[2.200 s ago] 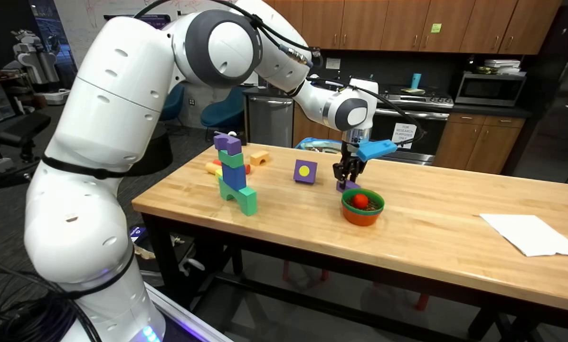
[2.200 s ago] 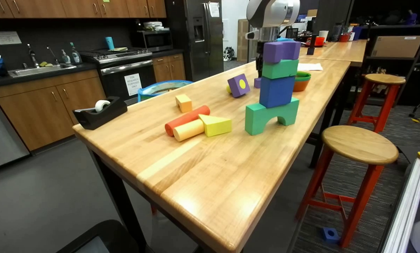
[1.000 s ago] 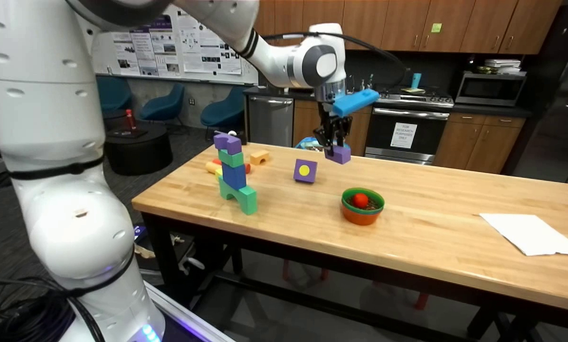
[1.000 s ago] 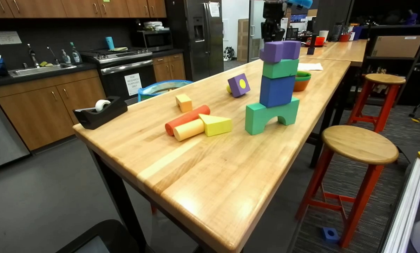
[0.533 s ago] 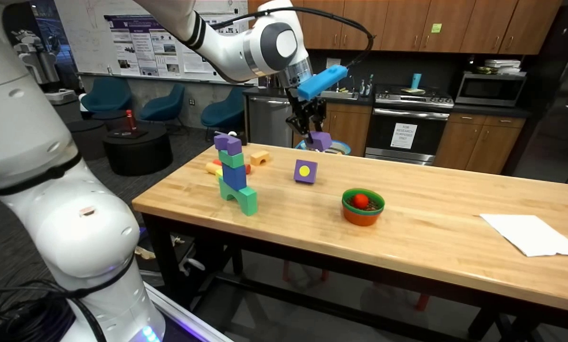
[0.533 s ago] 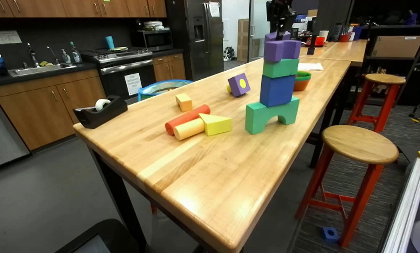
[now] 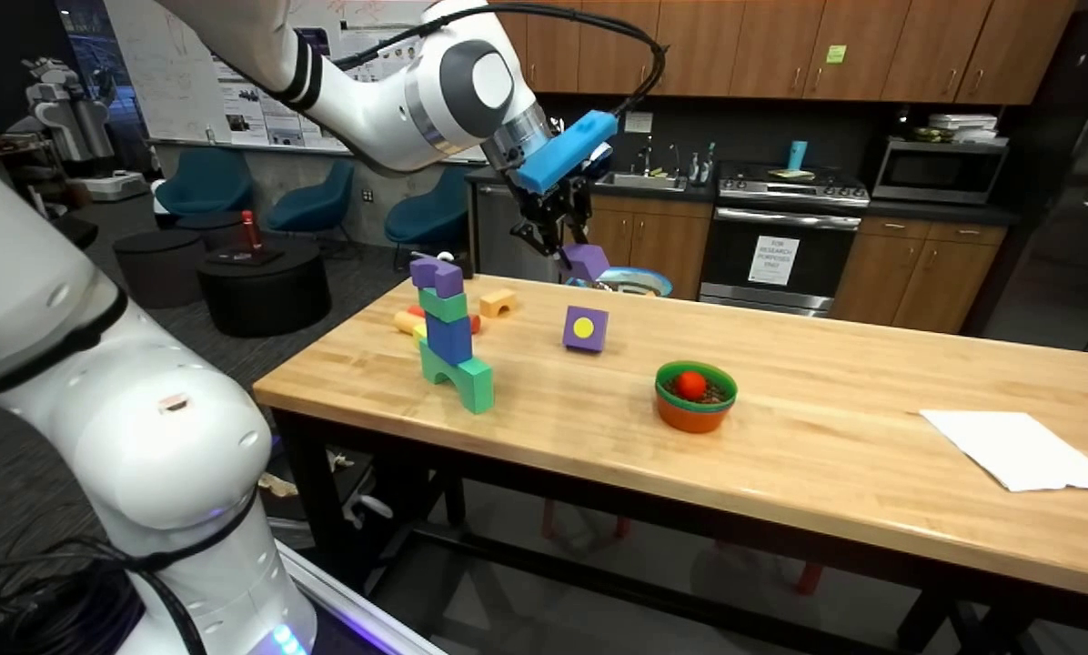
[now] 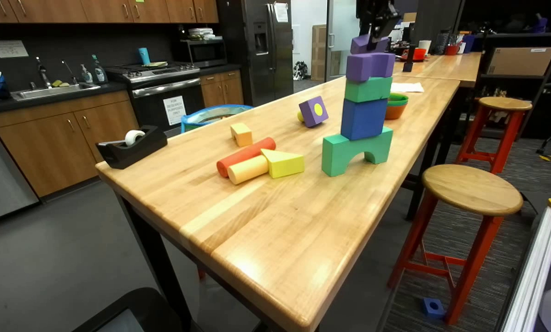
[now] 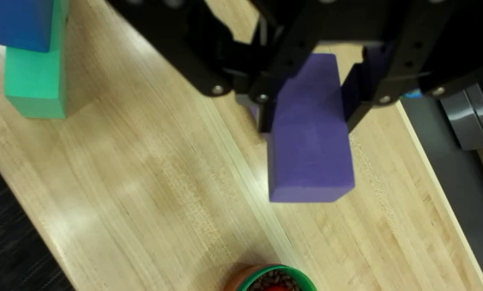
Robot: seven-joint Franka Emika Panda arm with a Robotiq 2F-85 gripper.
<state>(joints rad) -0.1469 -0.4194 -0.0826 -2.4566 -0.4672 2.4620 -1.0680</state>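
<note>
Gripper (image 9: 308,121) had a plain purple block (image 9: 311,161) pinched above the wooden table (image 7: 835,391), apart from four-block tower (image 7: 450,338).

a black tape dispenser (image 8: 137,152) with a white roll (image 8: 134,138) sat at a corner of the wooden table (image 8: 257,221). stacked orange and green bowls (image 7: 692,418) held a red ball (image 7: 690,386); well apart lay a white sheet (image 7: 1017,448). red-legged stools (image 8: 471,189) stood beside the table. a blue cup (image 7: 797,154) stood on the stove (image 7: 732,255), near a microwave (image 7: 937,171).
</note>
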